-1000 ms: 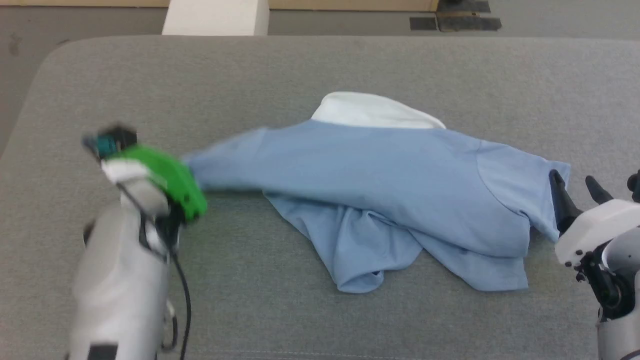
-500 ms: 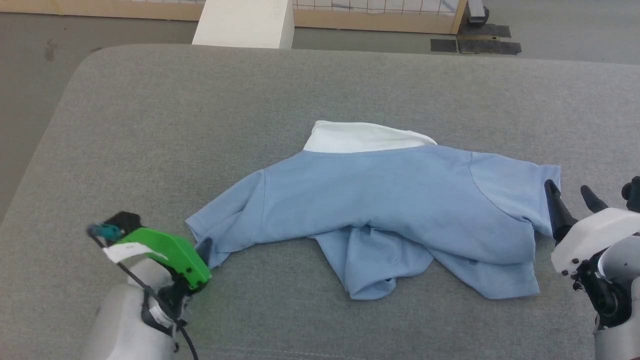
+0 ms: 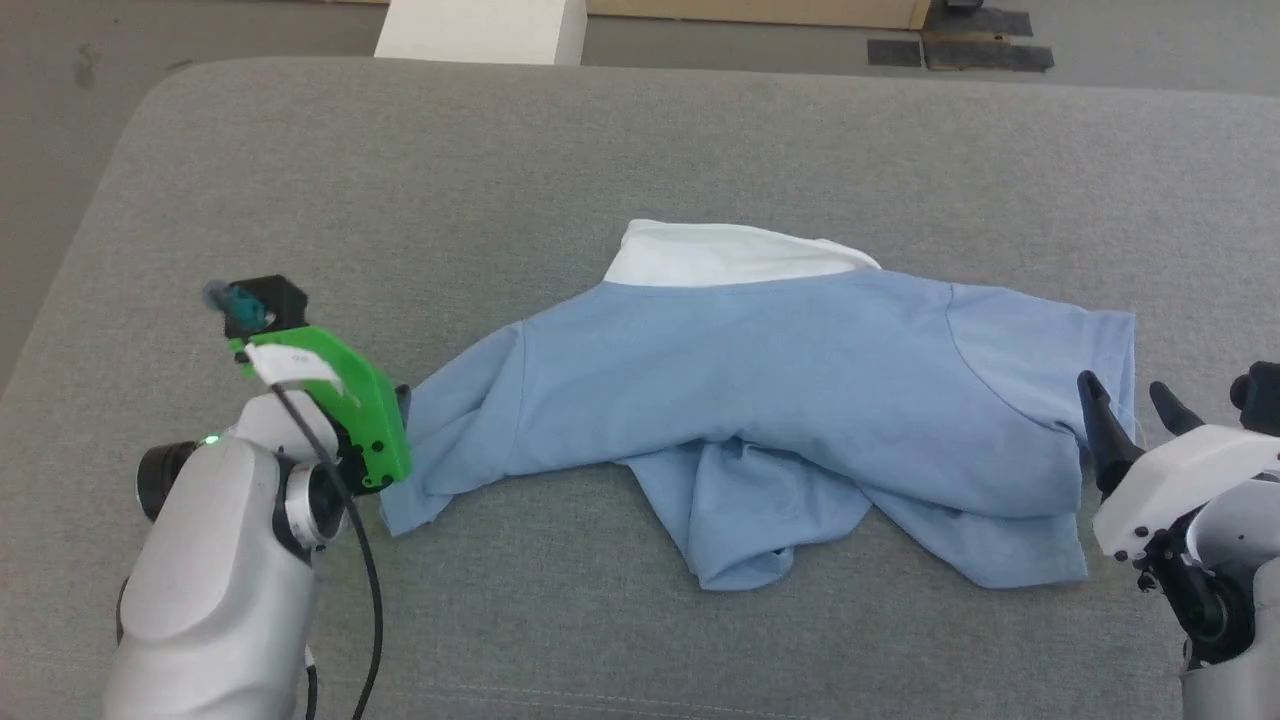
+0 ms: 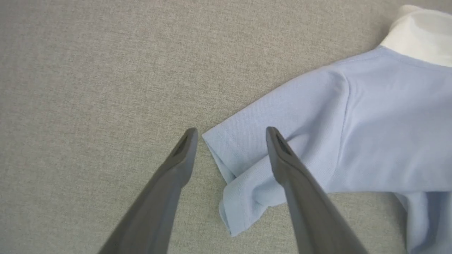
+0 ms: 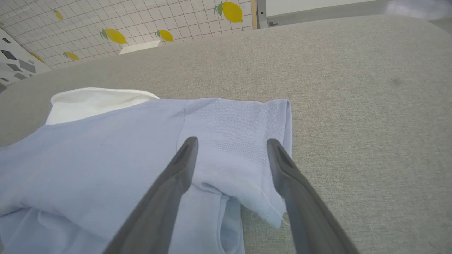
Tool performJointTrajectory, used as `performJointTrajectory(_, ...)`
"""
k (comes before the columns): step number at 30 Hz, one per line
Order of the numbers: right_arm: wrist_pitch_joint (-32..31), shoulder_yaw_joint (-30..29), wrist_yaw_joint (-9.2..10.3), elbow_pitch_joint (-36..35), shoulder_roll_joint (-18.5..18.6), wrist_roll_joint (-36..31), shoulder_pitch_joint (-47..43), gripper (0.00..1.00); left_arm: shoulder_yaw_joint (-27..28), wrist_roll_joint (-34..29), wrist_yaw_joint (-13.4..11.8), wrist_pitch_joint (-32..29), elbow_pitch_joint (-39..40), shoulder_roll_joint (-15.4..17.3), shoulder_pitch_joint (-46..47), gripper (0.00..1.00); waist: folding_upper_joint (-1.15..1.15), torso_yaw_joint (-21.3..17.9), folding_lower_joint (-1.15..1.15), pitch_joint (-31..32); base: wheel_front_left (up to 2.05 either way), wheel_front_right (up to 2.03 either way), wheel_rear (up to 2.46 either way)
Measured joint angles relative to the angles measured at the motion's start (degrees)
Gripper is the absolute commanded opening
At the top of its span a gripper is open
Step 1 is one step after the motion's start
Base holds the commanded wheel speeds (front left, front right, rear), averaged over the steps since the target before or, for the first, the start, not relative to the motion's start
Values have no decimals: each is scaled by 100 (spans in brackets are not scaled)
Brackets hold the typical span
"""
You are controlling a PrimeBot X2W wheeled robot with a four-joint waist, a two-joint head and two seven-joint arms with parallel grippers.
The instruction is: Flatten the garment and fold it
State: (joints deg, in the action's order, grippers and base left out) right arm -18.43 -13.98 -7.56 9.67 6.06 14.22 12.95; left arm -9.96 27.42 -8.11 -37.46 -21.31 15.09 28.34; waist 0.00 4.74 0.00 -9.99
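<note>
Head view is giving me the light blue shirt [image 3: 780,370] lying across the middle of the grey padded surface [image 3: 500,160]. Its white collar [image 3: 725,255] is sitting along the shirt's far edge. The body is lying fairly smooth below the collar, while the cloth along the shirt's near edge is bunching into loose folds tucked under it.

My left hand [image 4: 229,131] is hovering at the shirt's left end with its two dark fingers standing wide apart and gripping nothing. Through the left wrist view I am seeing the left sleeve [image 4: 254,151] lying on the surface between and below those fingers, its hem doubled over on itself. The green bracket [image 3: 355,405] on that wrist is sitting just beside the sleeve's end, with a black cable [image 3: 365,590] trailing down from it.

My right hand [image 3: 1122,388] is waiting at the shirt's right end, fingers spread wide too. Through the right wrist view they are straddling the right sleeve [image 5: 243,123], whose corner is drooping between them. I cannot tell whether they are touching the cloth.

Beyond the shirt, a white block [image 3: 480,28] is standing past the surface's far edge.
</note>
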Motion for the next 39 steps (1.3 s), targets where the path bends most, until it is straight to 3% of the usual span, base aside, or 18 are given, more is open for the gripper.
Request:
performJointTrajectory(8, -23, 32, 0, -59, 29, 0, 77, 100, -296, -113, -9, -626, -893, 5, 396, 100, 0, -136, 0, -277, 0, 0, 0)
performJointTrajectory(14, -21, 0, 0, -81, 30, 0, 114, 100, -404, -121, 33, -769, -1147, 21, 476, 100, 0, -229, 0, -450, 0, 0, 0)
performJointTrajectory(15, -21, -3, 0, -81, 29, 0, 114, 100, -401, -112, 49, -768, -1159, 16, 485, 45, 0, -238, 0, -474, 0, 0, 0)
performJointTrajectory(17, -21, -8, 0, -80, 25, 1, 114, 100, -378, -77, 57, -724, -1167, 15, 493, 0, 0, -246, 0, -509, 0, 0, 0)
performJointTrajectory(25, 27, -7, 0, -32, 13, 1, 158, 100, -7, 278, 85, -155, -1051, -75, 473, 0, 0, -238, 0, -519, 0, 0, 0)
performJointTrajectory(31, -58, -102, 0, 66, 92, 4, 229, 100, 425, 601, 43, 457, -444, -140, 166, 0, 0, -244, 0, -455, 0, 0, 0)
performJointTrajectory(34, -419, -175, 0, 134, 334, -69, 369, 100, 531, 657, 22, 619, 35, -136, -43, 0, 0, -245, 0, -496, 0, 0, 0)
performJointTrajectory(39, -1326, 43, 0, 372, 1040, -265, 1106, 100, 657, 698, -103, 780, 932, -143, -329, 0, 0, -230, 1, -684, 0, 0, 0)
